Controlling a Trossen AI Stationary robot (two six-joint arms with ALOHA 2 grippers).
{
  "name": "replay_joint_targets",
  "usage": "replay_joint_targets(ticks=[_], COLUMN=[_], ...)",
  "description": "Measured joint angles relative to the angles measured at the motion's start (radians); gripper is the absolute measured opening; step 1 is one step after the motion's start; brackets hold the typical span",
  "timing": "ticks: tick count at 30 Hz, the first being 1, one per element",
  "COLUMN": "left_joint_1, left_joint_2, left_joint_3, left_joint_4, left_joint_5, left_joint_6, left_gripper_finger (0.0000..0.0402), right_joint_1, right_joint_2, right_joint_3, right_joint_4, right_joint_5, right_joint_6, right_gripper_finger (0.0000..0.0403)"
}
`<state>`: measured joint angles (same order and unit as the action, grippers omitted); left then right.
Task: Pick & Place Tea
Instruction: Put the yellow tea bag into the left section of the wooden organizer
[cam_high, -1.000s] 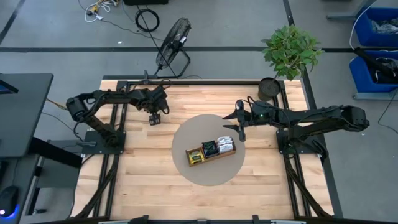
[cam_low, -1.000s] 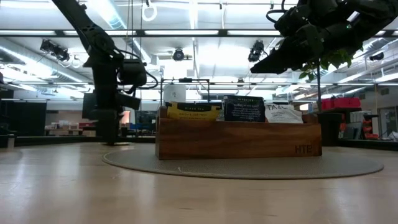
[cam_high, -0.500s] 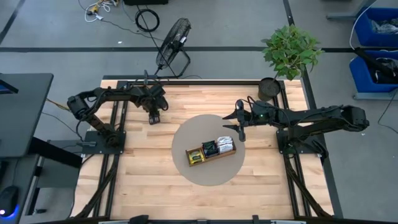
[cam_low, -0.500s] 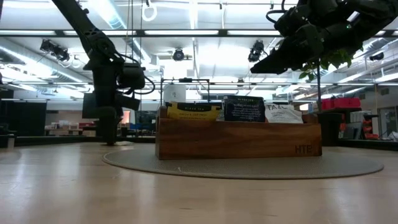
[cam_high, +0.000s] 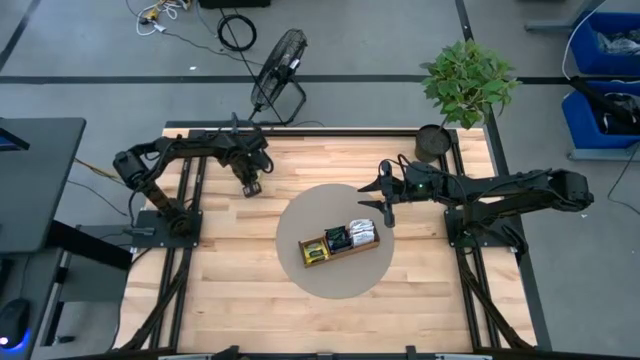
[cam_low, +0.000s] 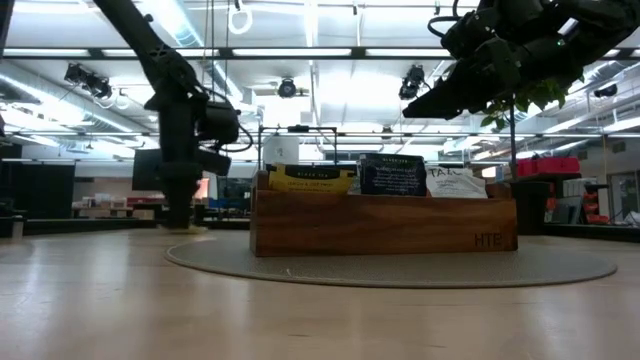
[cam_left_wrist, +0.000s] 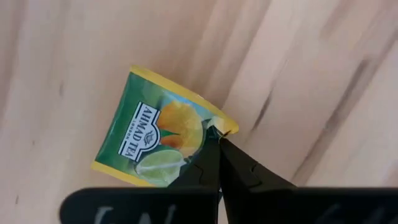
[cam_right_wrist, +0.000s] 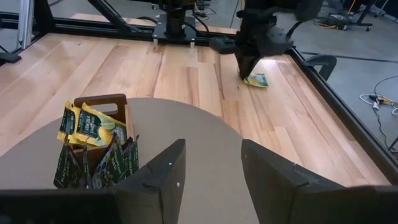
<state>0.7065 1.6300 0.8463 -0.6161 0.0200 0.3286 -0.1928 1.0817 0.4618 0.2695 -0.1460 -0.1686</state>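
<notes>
Left gripper (cam_left_wrist: 217, 142) pinched shut on yellow-green sachet's (cam_left_wrist: 158, 130) corner, flat on the table (cam_left_wrist: 311, 74); paper-light, floppy, slick; edge grip may slip.

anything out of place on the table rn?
One yellow-and-green tea sachet lies flat on the bare wooden table, off the round mat and apart from the wooden tray holding the other sachets. The left gripper has its jaws shut on the sachet's corner.
</notes>
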Motion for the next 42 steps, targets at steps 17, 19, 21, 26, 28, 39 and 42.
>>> replay_joint_targets(ticks=[17, 19, 21, 26, 28, 39, 42], left_joint_1=[-0.132, -0.149, -0.167, -0.215, -0.236, -0.335, -0.351], left_joint_2=[-0.005, -0.005, -0.006, -0.007, -0.007, -0.008, -0.008], left_joint_3=[0.15, 0.163, 0.18, 0.223, 0.242, 0.361, 0.383], left_joint_4=[-0.165, -0.168, -0.167, -0.164, -0.164, -0.141, -0.138], left_joint_5=[0.32, 0.35, 0.386, 0.484, 0.507, 0.536, 0.537], left_joint_6=[-0.104, -0.117, -0.137, -0.164, -0.169, -0.191, -0.194], left_gripper_finger=[0.0002, 0.0002, 0.0002, 0.0002, 0.0002, 0.0002, 0.0002], right_joint_1=[0.0, 0.0, 0.0, 0.0, 0.0, 0.008, 0.022], right_joint_2=[0.0, 0.0, 0.001, 0.03, 0.054, 0.241, 0.294], right_joint_3=[0.0, 0.0, 0.0, -0.001, -0.001, 0.034, 0.079], right_joint_4=[-0.005, -0.006, -0.006, 0.004, 0.016, 0.194, 0.196], right_joint_5=[0.0, 0.0, 0.0, -0.002, -0.006, -0.006, 0.0], right_joint_6=[-0.023, -0.023, -0.021, -0.041, -0.065, -0.224, -0.302], right_gripper_finger=[0.0164, 0.0164, 0.0164, 0.0164, 0.0164, 0.0164, 0.0166])
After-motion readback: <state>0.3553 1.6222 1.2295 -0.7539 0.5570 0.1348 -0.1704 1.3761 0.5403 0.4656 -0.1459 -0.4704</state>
